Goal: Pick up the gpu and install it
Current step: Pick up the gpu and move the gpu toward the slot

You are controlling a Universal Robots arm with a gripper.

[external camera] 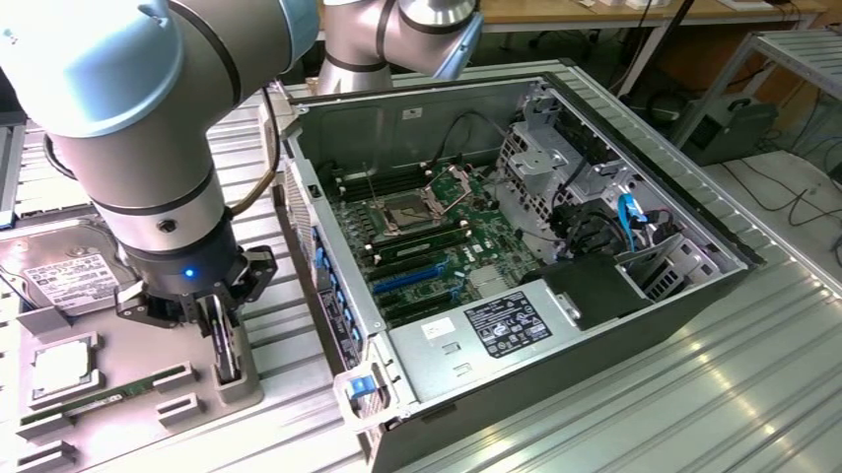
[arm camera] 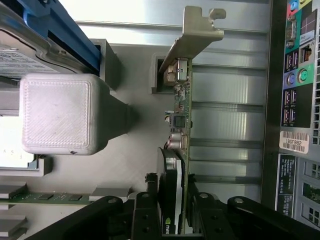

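While upright, gpu (arm camera: pixel 182 115) (edge-on) tight in gripper (arm camera: pixel 174 202)

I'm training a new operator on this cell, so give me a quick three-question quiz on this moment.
1. True or false: the tool has its fingers on either side of the graphics card.
2. The card stands on edge in: A) a motherboard slot; B) the gray holder; C) a drive bay.
3. Fill in: the computer case lies with its side ____, motherboard showing.
Key: 1 true; 2 B; 3 open.
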